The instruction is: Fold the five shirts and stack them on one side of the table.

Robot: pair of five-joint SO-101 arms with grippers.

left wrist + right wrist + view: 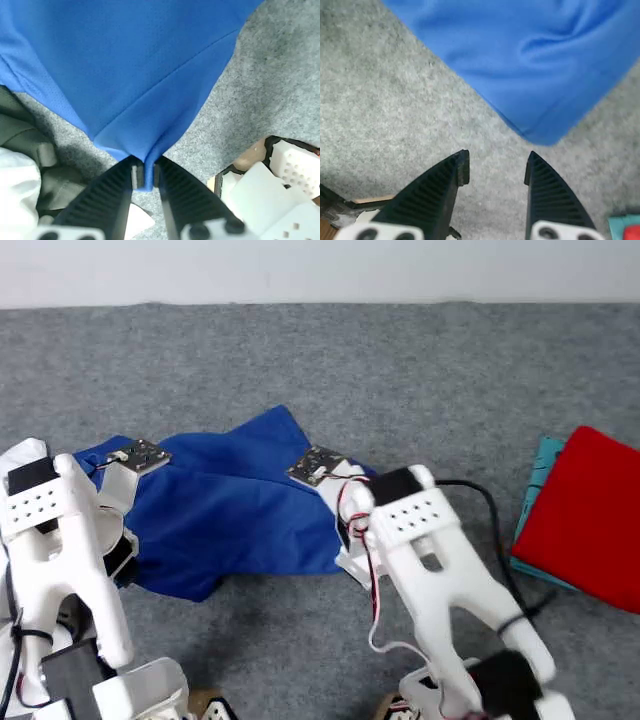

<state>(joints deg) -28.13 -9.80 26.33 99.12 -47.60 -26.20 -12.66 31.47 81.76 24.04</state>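
Note:
A blue shirt (230, 505) lies loosely spread on the grey carpeted table, left of centre. My left gripper (145, 175) is shut on a folded edge of the blue shirt (140, 75); in the high view this arm stands at the shirt's left end (118, 478). Just off a corner of the blue shirt (530, 65), my right gripper (495, 170) hangs open over bare carpet with nothing between its fingers. In the high view it sits at the shirt's right side (335, 490). A folded red shirt (585, 515) rests on a folded teal one (537, 485) at the right edge.
Olive-green cloth (25, 135) and white cloth (15, 185) lie beside the blue shirt near my left gripper. White arm base parts (280, 190) stand close by. Open grey carpet (400, 370) stretches behind the shirt to the back wall.

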